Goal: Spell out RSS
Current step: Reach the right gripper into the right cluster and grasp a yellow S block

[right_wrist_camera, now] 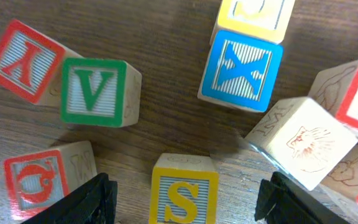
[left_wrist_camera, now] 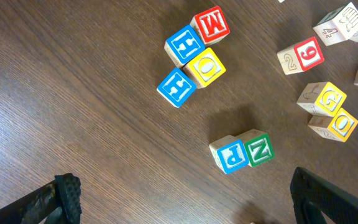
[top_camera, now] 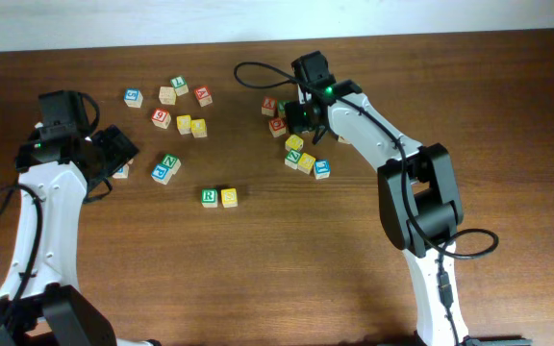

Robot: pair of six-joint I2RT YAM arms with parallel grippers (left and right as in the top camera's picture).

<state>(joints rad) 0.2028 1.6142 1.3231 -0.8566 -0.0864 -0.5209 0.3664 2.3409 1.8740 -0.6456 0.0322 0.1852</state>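
Observation:
The green R cube (top_camera: 209, 196) lies at mid-table with a yellow cube (top_camera: 228, 197) just right of it. A yellow S cube (right_wrist_camera: 184, 190) sits on the table in the right wrist view, between the fingers of my right gripper (right_wrist_camera: 188, 205), which is open and not touching it. In the overhead view the right gripper (top_camera: 291, 117) hangs over the right cluster and hides that S cube. My left gripper (top_camera: 115, 154) is open and empty at the left, also open over bare wood in the left wrist view (left_wrist_camera: 185, 208).
Around the S cube stand a green V cube (right_wrist_camera: 95, 92), a blue X cube (right_wrist_camera: 241, 70), a red Y cube (right_wrist_camera: 23, 59) and a plain-faced cube (right_wrist_camera: 303, 143). Ahead of the left gripper are joined blue P and green N cubes (left_wrist_camera: 241, 151) and a yellow O cube (left_wrist_camera: 205, 66).

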